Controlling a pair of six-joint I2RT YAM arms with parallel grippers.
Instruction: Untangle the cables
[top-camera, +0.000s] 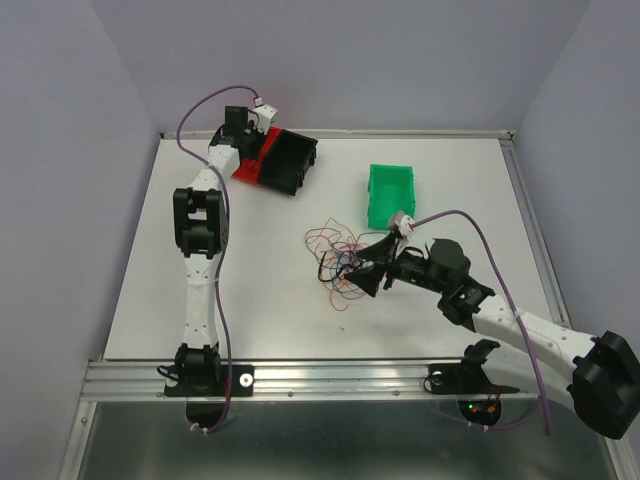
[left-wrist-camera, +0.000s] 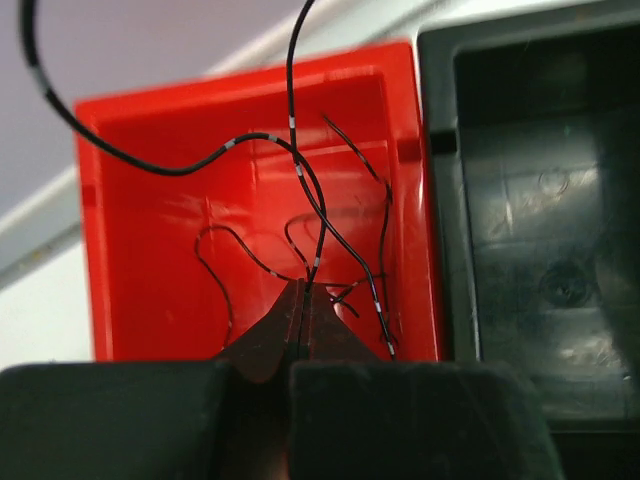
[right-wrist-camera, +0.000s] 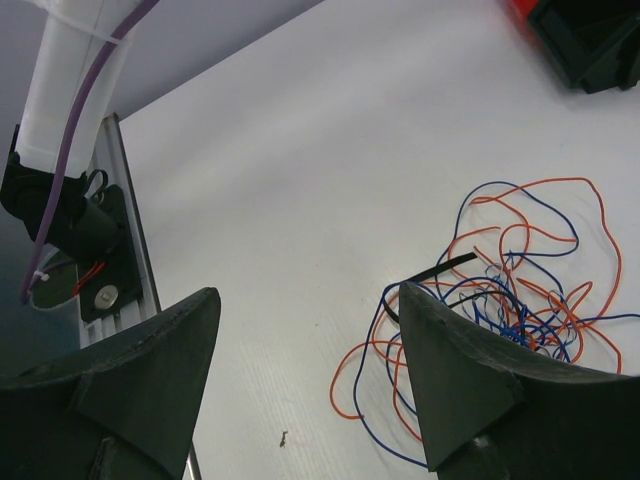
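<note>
The cables lie as a loose tangle of orange, blue and black strands mid-table; the right wrist view shows the cables spread at the right. My right gripper hovers at the tangle's near right edge. Its jaws are open, and in its own view the gripper has bare table between the fingers while the right finger overlaps the strands. My left gripper is shut on a thin black cable with white bands, over the red bin, where other black strands lie. From above, the left gripper sits at the far left.
A black bin stands right beside the red bin at the back left; the left wrist view shows the black bin empty. A green bin stands beyond the tangle. An aluminium rail runs along the table's near edge.
</note>
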